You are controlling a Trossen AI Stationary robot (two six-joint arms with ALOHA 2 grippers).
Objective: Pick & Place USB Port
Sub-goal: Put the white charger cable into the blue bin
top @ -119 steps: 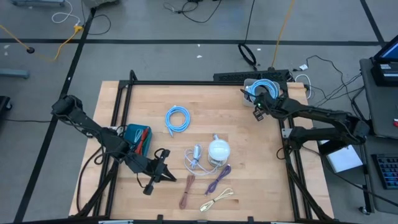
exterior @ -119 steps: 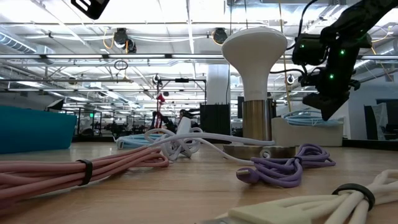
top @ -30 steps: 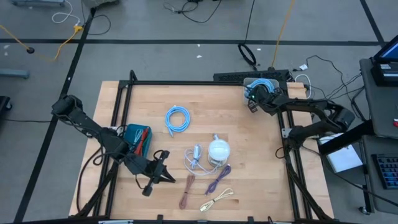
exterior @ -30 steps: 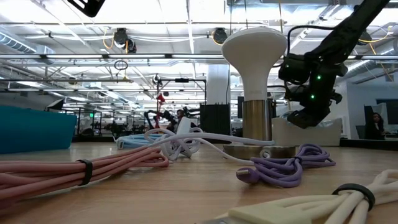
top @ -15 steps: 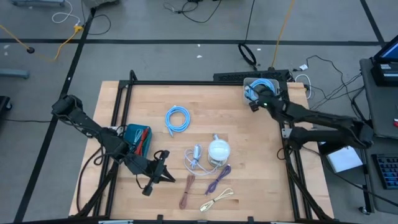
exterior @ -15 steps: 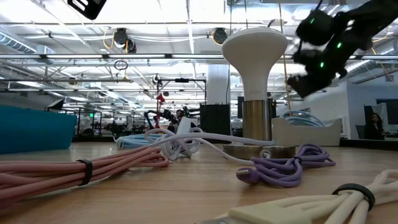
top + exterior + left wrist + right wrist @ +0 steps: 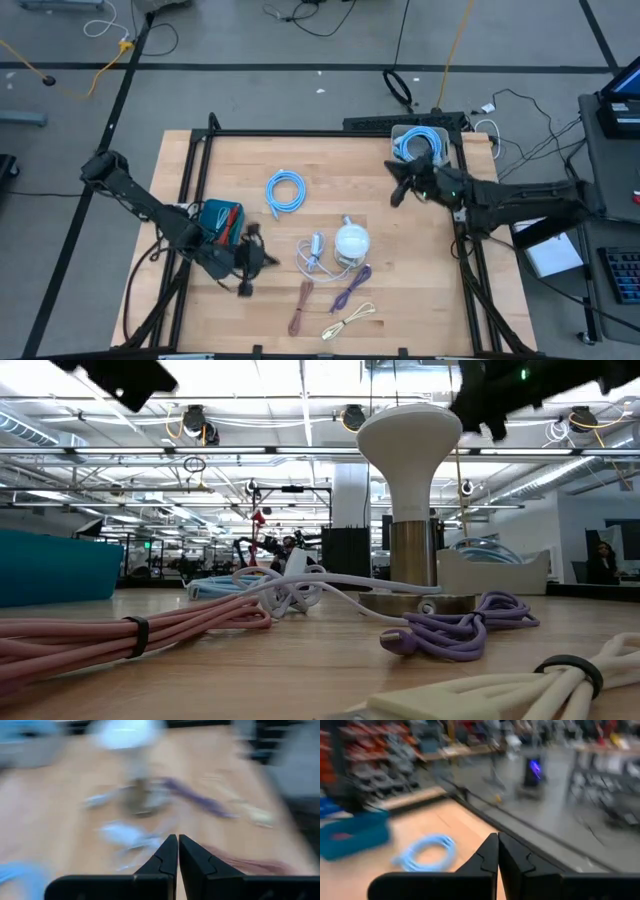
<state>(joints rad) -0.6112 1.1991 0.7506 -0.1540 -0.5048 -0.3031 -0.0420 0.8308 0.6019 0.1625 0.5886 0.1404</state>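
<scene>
R pincer [image 7: 395, 193] clenched, empty, centre-right of high view, near white bin [image 7: 399, 135] w/ blue cable | L pincer [image 7: 262, 257] clenched, empty, lower left | USB cables lie lower centre, e.g. purple cable [image 7: 351, 285] | tip: open pincer before descending, grab the bundled middle

Off-task clutter on the wooden table

A white mushroom-shaped lamp [image 7: 352, 241] stands mid-table; a teal box [image 7: 221, 223] sits to its left; a black power strip [image 7: 400, 123] lies along the far edge.
</scene>
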